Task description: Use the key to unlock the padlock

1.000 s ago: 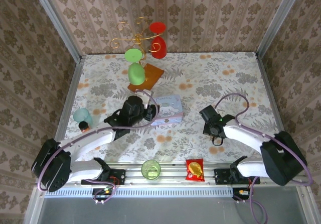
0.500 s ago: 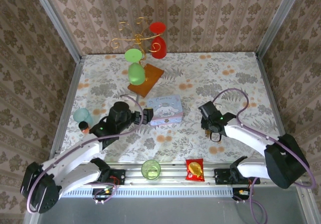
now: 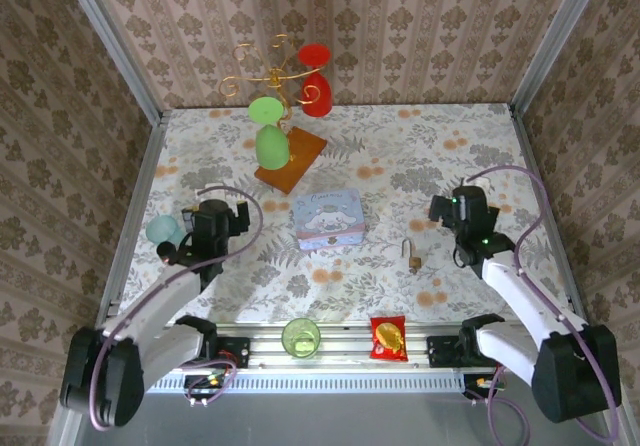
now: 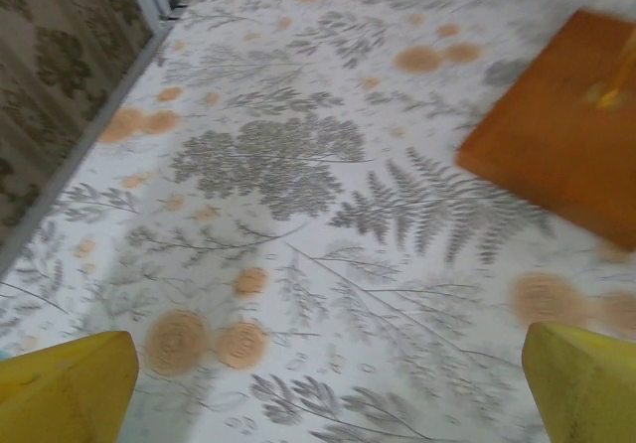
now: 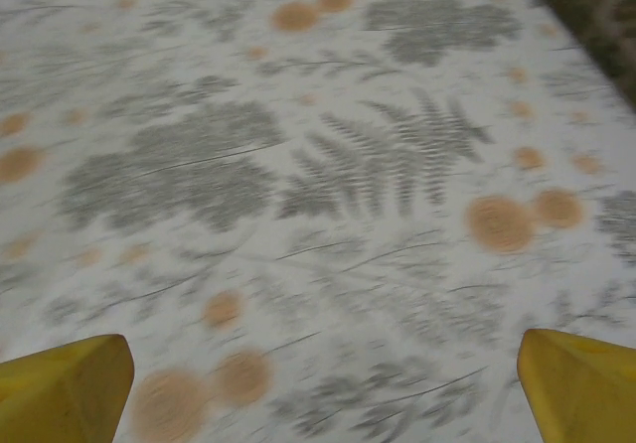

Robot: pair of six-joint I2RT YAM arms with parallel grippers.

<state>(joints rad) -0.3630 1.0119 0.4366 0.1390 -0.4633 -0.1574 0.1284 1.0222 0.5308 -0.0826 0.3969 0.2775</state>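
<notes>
The padlock [image 3: 412, 257] lies on the flowered desk [image 3: 450, 146], right of the blue cartoon tin [image 3: 330, 219] and slightly nearer the arm bases, with nothing touching it. The key cannot be told apart from it at this size. From above, the left tool [image 3: 232, 216] sits well left of the tin and the right tool [image 3: 447, 209] well right of it, beyond the padlock. The wrist views give what the overhead one leaves unclear. The left tool [image 4: 323, 388] has yellow fingertips [image 4: 70, 388] spread wide over bare cloth, with an orange board [image 4: 566, 145] ahead. The right tool [image 5: 323, 388] is likewise spread wide, fingertips [image 5: 581, 383] apart. The tin's lid carries a cartoon figure; print on the red packet [image 3: 388, 338] is too small to read.
</notes>
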